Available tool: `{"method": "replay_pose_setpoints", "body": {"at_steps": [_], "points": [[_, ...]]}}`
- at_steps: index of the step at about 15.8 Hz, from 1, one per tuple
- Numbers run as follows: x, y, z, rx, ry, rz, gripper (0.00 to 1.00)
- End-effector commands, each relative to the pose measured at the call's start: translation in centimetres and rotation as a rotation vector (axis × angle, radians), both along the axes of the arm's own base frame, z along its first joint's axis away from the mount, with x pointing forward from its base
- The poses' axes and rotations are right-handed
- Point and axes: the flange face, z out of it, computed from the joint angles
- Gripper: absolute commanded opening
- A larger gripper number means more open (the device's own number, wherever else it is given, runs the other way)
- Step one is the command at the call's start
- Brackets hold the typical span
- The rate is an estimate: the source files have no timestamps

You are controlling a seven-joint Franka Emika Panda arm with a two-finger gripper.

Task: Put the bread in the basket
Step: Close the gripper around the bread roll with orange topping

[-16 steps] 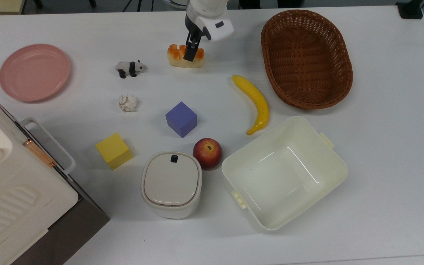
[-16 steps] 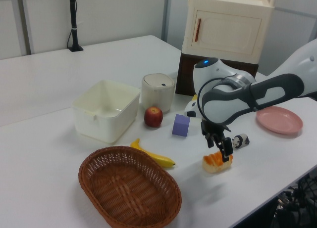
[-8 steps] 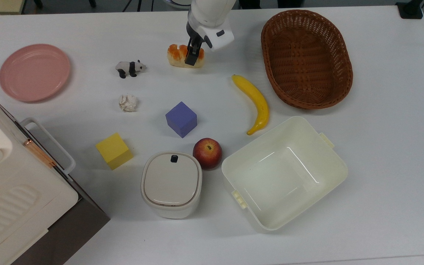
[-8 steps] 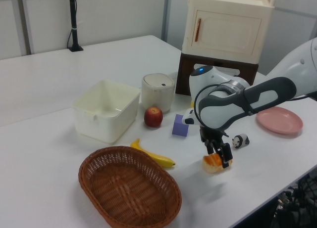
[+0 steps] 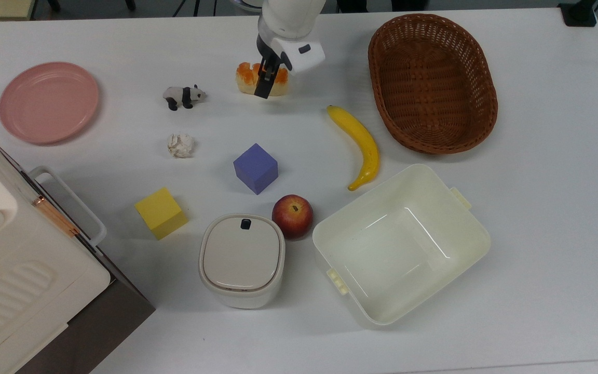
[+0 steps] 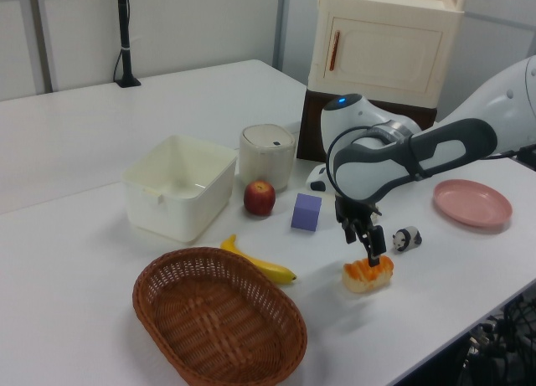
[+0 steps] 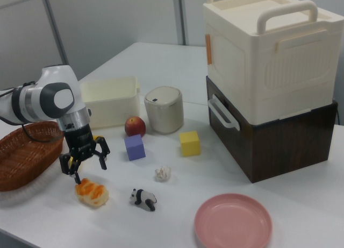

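Hovering: open gripper (image 7: 85,162) just abv bread (image 7: 92,192).

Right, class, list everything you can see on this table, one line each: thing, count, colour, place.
table: 1, white, under everything
bread: 1, orange-brown and cream, top view's upper middle
basket: 1, brown wicker, top view's upper right
banana: 1, yellow, beside basket
apple: 1, red, between canister and tub
tub: 1, cream, top view's lower right
canister: 1, cream, lidded
purple cube: 1, centre
yellow cube: 1, near cabinet
paper ball: 1, white
panda: 1, black-white, top view's left of bread
plate: 1, pink, top view's upper left
cabinet: 1, cream on brown base
arm: 1, white-grey
jaws: 1 pair, black, open, above bread
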Motion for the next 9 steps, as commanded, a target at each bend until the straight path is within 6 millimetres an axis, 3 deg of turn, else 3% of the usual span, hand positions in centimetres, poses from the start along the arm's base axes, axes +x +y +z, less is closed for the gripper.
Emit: {"method": "replay_pose_setpoints", "body": {"at_steps": [1,5,9], "points": [[0.8,-0.2,-0.2,0.001,-0.036,-0.009,0.99],[1.9,-0.4,-0.8,0.004,-0.061,-0.063,0.99],[1.4,-0.9,-0.3,0.008,-0.087,-0.082,0.99]]}}
